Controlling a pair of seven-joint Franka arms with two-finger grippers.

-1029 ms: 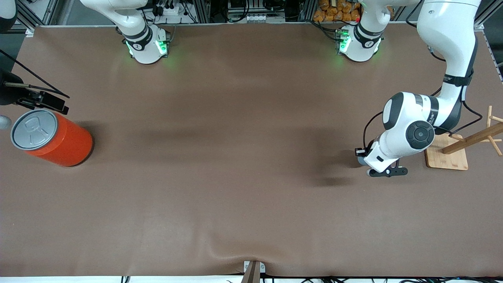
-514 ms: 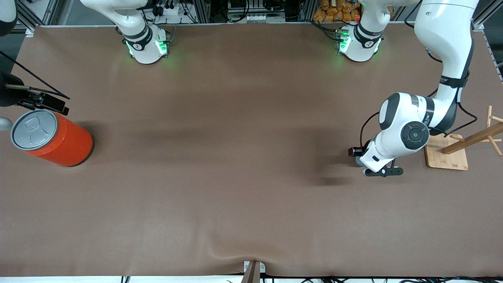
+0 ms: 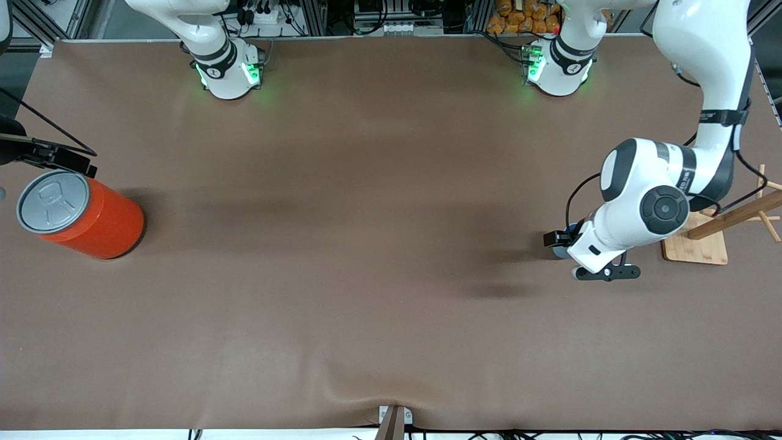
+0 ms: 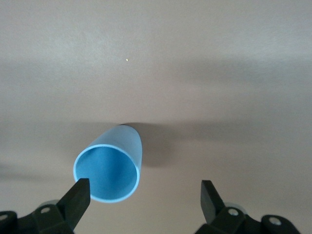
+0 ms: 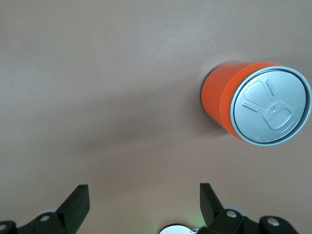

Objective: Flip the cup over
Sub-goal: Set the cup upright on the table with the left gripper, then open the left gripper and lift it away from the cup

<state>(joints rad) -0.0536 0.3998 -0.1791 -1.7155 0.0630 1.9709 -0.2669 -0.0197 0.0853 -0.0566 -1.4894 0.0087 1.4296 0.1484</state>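
The light-blue cup (image 4: 109, 168) stands on the brown table with its darker blue mouth facing up at the left wrist camera. My left gripper (image 4: 145, 195) hangs open above it, and the cup sits close to one finger (image 4: 78, 195), not centred between the two. In the front view my left hand (image 3: 595, 253) covers the cup, near the left arm's end of the table. My right gripper (image 5: 145, 197) is open and empty, up over the table's right-arm end beside the orange can (image 5: 256, 105).
The large orange can with the grey pull-tab lid (image 3: 79, 214) stands at the right arm's end. A wooden peg rack (image 3: 742, 214) on a bamboo board (image 3: 696, 247) stands beside my left hand, toward the left arm's end.
My left hand first shifted slightly toward the table's middle, then came back and a little lower in the front view. My right gripper drifted slightly toward the edge of the view.
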